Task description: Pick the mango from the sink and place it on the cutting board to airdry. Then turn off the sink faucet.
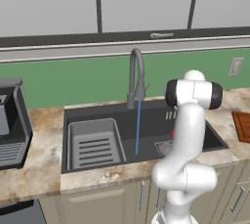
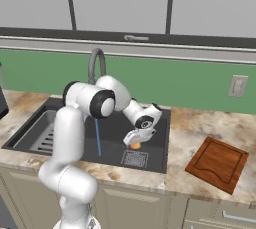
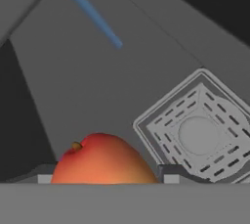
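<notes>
Between hand fingertips: one mango.

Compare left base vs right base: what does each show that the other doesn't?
Left base alone: the whole grey rack in the sink's left half, and a dark machine on the counter.
Right base alone: the pincer low over the drain, shut on the mango, and the whole board.
Both: sink, faucet with water running, drain grate.

We find no readable text, labels, brands, numbers or signs anywhere in these views.
</notes>
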